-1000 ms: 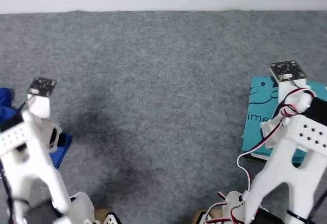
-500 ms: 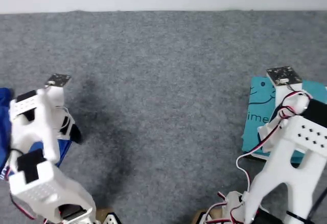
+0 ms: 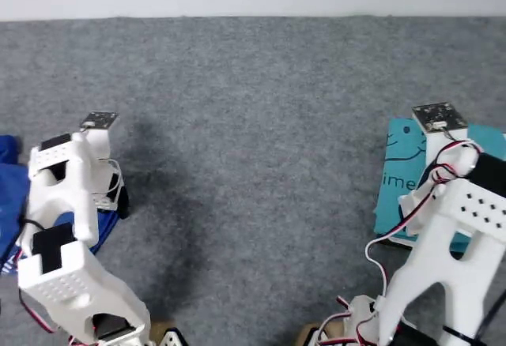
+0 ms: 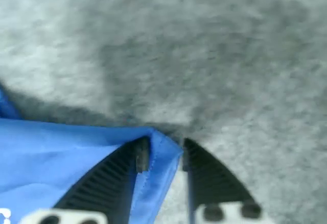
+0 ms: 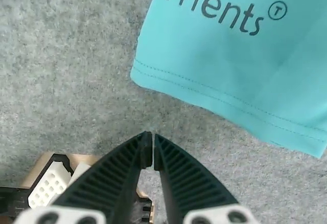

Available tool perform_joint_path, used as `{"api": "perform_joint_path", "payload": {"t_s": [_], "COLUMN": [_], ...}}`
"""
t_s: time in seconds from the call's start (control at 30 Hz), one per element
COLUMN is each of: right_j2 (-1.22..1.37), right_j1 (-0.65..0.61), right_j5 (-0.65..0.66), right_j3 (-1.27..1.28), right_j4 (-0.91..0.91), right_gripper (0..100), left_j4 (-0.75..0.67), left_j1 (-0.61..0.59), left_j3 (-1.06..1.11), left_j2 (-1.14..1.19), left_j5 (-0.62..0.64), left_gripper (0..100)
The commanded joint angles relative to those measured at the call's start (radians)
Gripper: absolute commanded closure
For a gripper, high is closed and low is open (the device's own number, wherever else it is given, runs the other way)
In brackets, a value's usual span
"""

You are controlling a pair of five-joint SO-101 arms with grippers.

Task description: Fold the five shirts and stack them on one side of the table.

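Left side of the desk (image 3: pixel 261 101), near edge: your left gripper (image 4: pixel 162 150) sits low over the corner of the blue shirt (image 4: pixel 61 155). The jaws are a little spread. One finger rests on top of the cloth and the other on the grey surface just beside the hem, so the stitched corner lies in the gap between them. I judge this to be a straddle set up for a pinch, not a firm hold yet. A corner gives you one layer to lift and carry across for a fold, which is likely why you are there.

In the high view the blue shirt lies rumpled at the left edge, partly under the arm, and is not yet folded.

Right side: the teal shirt (image 5: pixel 240 55) lies flat as a neat rectangle, hem and print showing. It looks already folded and parked where the stack should grow. Your right gripper (image 5: pixel 149 142) hangs above bare desk just off that hem, jaws pressed together on nothing. It is probably idle, clear of the pile.

I can make out more than these two shirts: a white edge shows under the teal one.

Watch for the corner slipping out as you close.
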Motion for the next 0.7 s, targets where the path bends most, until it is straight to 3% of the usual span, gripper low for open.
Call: {"api": "perform_joint_path", "payload": {"t_s": [0.0,0.4,0.67], "right_j2": [-0.077,-0.317,-0.383], "right_j1": [-0.005,-0.005,-0.01], "right_j5": [-0.008,-0.002,-0.002], "right_j3": [-0.011,-0.005,0.048], "right_j4": [0.039,0.038,0.038], "right_gripper": [98.9,98.9,98.9], "left_j4": [0.008,0.158,0.15], "left_j1": [0.011,0.031,0.213], "left_j3": [-0.05,-0.418,-0.688], "left_j2": [-0.025,-0.519,-0.585], "left_j5": [0.003,0.061,0.063], "left_gripper": [99,99,99]}}
